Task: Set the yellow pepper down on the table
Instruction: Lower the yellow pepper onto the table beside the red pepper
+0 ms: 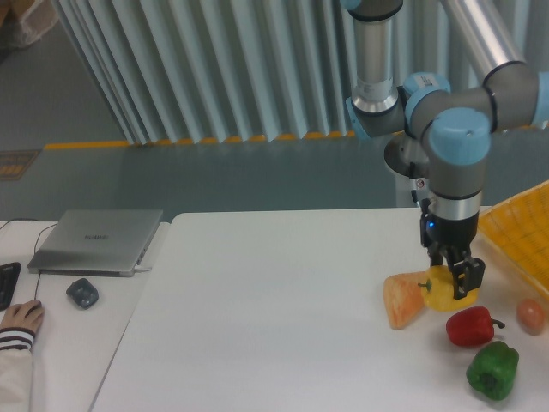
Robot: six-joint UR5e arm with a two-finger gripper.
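Note:
The yellow pepper (442, 291) is glossy bright yellow, seen against the white table (274, 309). My gripper (455, 280) points straight down and is shut on the pepper, its dark fingers on either side of it. I cannot tell whether the pepper's underside touches the tabletop.
A red pepper (470, 327), a green pepper (492, 370) and a small orange ball (531, 315) lie to the front right. A yellow basket (521, 233) stands at the right edge. On the adjoining desk are a laptop (96, 240), a mouse (82, 293) and a person's hand (19, 319).

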